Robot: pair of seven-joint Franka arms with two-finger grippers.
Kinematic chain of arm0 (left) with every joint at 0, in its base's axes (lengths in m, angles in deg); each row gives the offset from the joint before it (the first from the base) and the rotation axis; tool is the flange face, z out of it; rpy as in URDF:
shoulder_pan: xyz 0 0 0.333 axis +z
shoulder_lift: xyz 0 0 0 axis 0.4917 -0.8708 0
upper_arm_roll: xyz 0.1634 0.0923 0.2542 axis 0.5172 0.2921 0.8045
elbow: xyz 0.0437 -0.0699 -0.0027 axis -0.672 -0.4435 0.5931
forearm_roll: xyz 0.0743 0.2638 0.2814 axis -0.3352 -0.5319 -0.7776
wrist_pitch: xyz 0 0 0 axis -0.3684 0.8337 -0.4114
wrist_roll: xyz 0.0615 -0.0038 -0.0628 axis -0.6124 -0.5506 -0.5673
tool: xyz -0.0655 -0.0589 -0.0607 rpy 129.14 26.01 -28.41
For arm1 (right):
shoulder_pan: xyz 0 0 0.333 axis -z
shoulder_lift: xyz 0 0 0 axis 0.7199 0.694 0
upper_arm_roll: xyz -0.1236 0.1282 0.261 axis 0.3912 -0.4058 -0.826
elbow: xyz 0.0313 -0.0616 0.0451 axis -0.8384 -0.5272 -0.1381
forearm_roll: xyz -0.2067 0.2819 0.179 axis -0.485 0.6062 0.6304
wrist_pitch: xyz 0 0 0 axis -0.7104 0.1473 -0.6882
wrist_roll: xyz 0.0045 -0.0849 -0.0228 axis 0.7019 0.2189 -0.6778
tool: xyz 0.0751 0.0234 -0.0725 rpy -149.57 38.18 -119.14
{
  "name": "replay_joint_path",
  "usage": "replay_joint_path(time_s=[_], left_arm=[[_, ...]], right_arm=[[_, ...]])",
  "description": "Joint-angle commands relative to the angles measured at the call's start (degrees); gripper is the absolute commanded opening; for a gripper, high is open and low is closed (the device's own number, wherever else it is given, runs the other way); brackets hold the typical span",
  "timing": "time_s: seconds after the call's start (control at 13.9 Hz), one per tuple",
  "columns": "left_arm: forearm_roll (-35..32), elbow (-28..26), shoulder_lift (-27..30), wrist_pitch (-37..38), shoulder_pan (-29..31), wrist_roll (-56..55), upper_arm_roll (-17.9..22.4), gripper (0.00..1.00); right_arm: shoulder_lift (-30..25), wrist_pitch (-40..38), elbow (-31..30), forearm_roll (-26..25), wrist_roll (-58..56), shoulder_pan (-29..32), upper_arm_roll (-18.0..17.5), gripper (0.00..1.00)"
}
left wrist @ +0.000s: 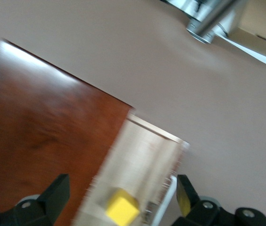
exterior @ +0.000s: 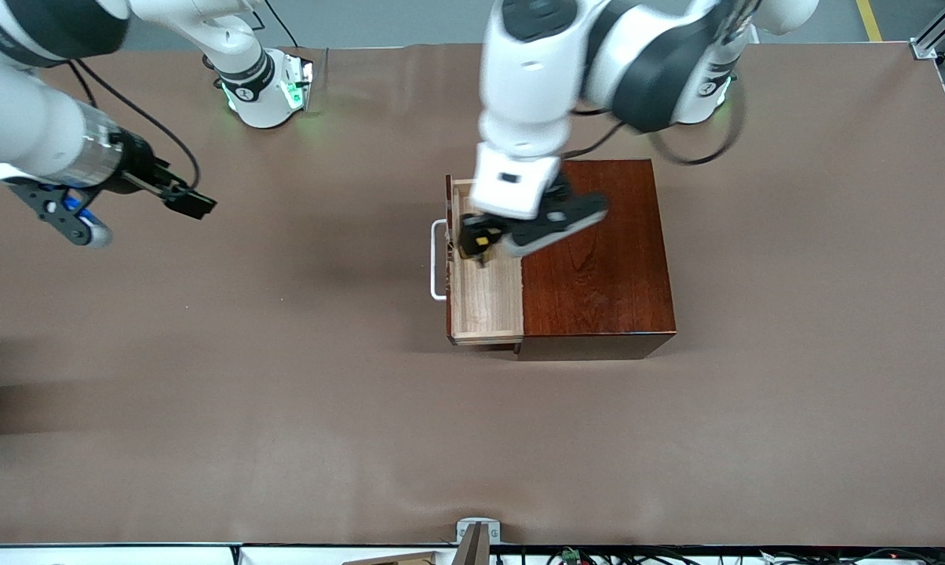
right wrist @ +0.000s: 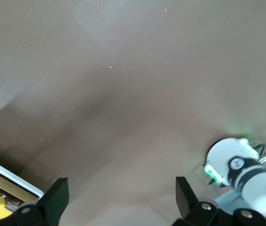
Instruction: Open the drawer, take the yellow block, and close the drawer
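The drawer (exterior: 484,294) of the dark reddish-brown box (exterior: 598,251) is pulled out toward the right arm's end, its pale inside and white handle (exterior: 439,259) showing. The yellow block (exterior: 481,233) lies on the drawer floor. My left gripper (exterior: 476,239) is over the open drawer, fingers wide open. In the left wrist view the gripper (left wrist: 122,186) has one finger on each side of the block (left wrist: 122,207), clear of it, over the drawer (left wrist: 142,155). My right gripper (exterior: 190,202), on the move, is open and empty over the table toward the right arm's end; its wrist view (right wrist: 119,188) shows bare table between the fingers.
The brown table (exterior: 284,392) runs all round the box. The right arm's base (exterior: 264,90) and the left arm's base (exterior: 708,86) stand at the table edge farthest from the front camera. The drawer handle (right wrist: 10,176) shows at the edge of the right wrist view.
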Motion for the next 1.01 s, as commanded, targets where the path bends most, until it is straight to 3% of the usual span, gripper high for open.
replay_joint_path(time_s=[0.0,0.22,0.36,0.43,0.72,0.86,0.93], left_arm=[[-3.3,-2.4,6.2,5.9,3.1,8.2,-0.4,1.00],[-3.3,-2.4,10.4,13.0,9.9,25.6,-0.5,1.00],[-3.2,-2.7,12.5,16.6,14.8,33.8,-0.6,1.00],[-3.2,-3.1,13.7,17.5,16.6,36.5,-0.7,1.00],[-3.5,-5.5,16.5,20.3,21.0,44.4,0.0,1.00],[-2.8,-7.5,18.7,20.3,26.9,46.7,-2.4,1.00],[-2.8,-9.6,20.1,20.1,31.0,49.5,-5.7,1.00]], right_arm=[[1.5,3.0,0.7,4.2,14.4,-2.2,0.5,1.00],[2.8,6.5,0.9,5.2,21.3,-6.0,0.4,1.00],[3.7,6.6,0.6,10.1,25.6,-6.3,0.5,1.00],[4.9,7.2,0.6,12.3,29.1,-6.6,0.6,1.00],[8.9,11.1,0.7,13.0,37.1,-11.3,0.4,1.00],[11.1,14.1,0.8,16.4,41.5,-14.2,0.5,1.00],[12.1,16.8,0.8,17.7,44.6,-15.4,0.5,1.00]])
